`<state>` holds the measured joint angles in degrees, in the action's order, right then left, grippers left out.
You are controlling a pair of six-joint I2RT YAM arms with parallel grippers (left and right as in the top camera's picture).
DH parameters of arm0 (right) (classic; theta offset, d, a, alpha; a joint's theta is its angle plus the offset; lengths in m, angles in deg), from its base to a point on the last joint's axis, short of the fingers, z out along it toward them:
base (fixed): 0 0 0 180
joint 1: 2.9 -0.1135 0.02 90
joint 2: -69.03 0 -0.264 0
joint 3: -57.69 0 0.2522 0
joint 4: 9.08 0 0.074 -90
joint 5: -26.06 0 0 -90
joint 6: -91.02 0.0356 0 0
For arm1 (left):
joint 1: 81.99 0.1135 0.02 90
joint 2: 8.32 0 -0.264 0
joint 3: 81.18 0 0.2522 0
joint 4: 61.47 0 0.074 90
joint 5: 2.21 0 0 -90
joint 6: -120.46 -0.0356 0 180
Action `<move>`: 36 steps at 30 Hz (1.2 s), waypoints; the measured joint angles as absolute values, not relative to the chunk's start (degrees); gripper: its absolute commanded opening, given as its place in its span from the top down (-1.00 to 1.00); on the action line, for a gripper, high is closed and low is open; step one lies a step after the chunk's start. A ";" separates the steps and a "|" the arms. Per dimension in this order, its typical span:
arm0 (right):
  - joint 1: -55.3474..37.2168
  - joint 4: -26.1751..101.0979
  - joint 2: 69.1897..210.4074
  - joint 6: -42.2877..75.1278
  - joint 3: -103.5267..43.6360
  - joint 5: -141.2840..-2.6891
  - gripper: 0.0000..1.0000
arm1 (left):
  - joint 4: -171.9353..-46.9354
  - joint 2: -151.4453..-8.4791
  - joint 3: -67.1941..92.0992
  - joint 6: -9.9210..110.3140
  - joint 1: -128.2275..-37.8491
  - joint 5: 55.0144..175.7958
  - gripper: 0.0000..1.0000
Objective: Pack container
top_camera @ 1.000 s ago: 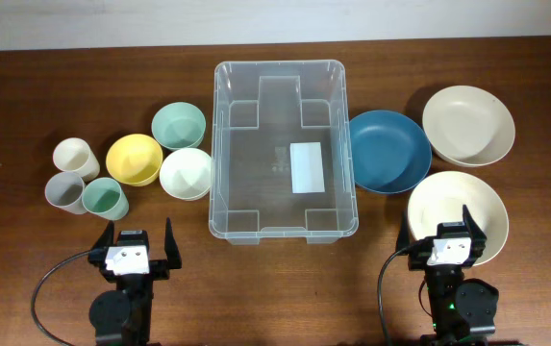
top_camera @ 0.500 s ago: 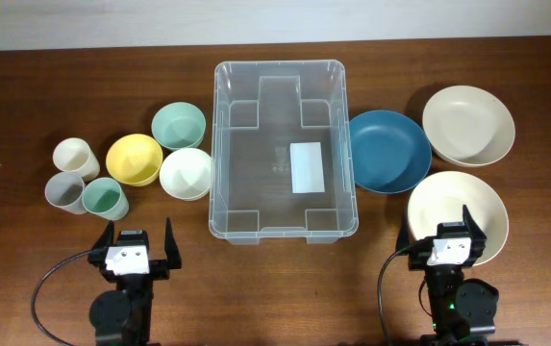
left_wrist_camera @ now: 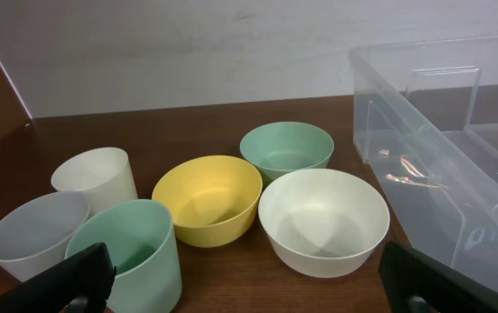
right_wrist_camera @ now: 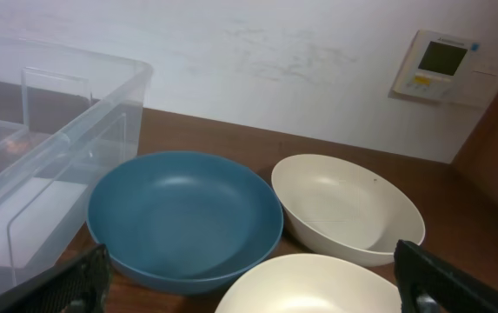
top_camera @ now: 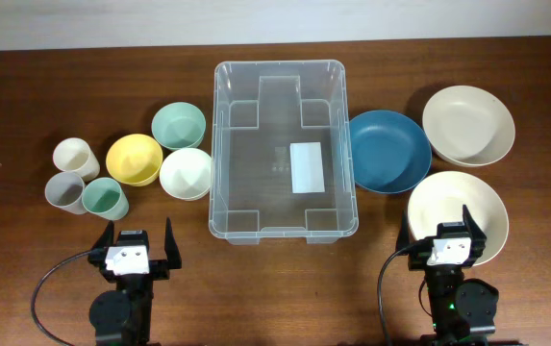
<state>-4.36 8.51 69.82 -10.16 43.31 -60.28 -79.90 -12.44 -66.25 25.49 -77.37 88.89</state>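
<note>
At the lower left of the overhead frame, the left gripper [top_camera: 137, 231] is found with fingers spread wide and nothing between them. At the lower right, the right gripper [top_camera: 438, 223] is likewise released and empty. It overlaps the near cream bowl [top_camera: 445, 195] in the view, but contact cannot be determined.

The container [top_camera: 283, 64] is located at the centre of the frame, apart from both grippers. Nothing is seen in it except a white label [top_camera: 307, 167] on its base. The yellow bowl [top_camera: 134, 159] and its neighbours are noted to its left, and the blue bowl [top_camera: 388, 150] just beside its right wall.

The container is judged light, stiff-walled and rather slippery. If it must be moved, the rounded rim along a long side is recommended for a hold.
</note>
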 measured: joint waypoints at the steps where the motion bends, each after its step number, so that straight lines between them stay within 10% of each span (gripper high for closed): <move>1: -4.36 8.51 69.82 -10.18 43.31 -60.28 -0.98 | -79.90 -12.44 -66.25 25.49 -77.37 88.89 -0.99; 15: -4.36 8.49 69.82 -10.20 43.31 -60.11 -0.98 | -62.93 -12.54 -63.94 25.44 -77.37 83.78 -0.99; 36: -4.36 8.49 69.82 -10.20 43.31 -60.04 -0.98 | -106.34 -57.31 -0.27 19.24 -77.37 74.29 -0.99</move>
<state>-4.36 8.49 69.82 -10.20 43.31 -60.04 -106.34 -57.31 -0.27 19.24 -77.37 74.29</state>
